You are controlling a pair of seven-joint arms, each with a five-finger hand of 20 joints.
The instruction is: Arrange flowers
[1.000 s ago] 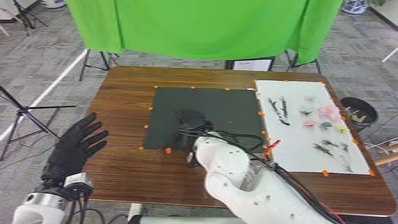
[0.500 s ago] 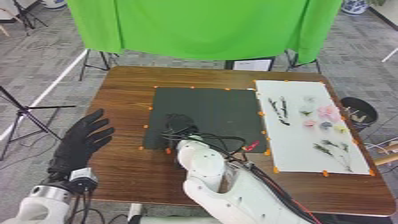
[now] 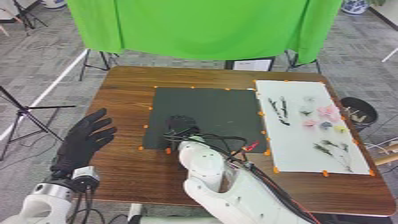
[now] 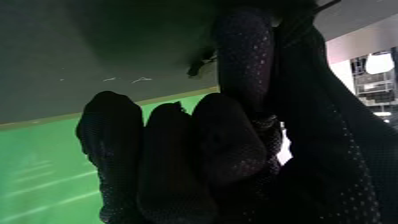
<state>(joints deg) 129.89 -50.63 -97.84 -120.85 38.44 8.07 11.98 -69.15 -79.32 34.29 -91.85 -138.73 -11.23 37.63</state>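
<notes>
My left robot hand (image 3: 84,140) has shifted slightly right since the first frame; it is released, fingers extended, at the tabletop's (image 3: 124,95) left edge. My right robot hand (image 3: 182,123) has moved left over the black mat (image 3: 213,107); its fingers are closed. A small dark item (image 4: 202,66) is visible beside it. The white sheet (image 3: 289,147), on the right, carries dark stems (image 3: 284,110), pastel flower heads (image 3: 328,111) and green sprigs (image 3: 325,150). Floor: grey carpet (image 3: 187,63). Left: tripod (image 3: 24,109). Far side: green cloth (image 3: 195,27). Right: dark bin (image 3: 346,106) containing light-coloured items.
</notes>
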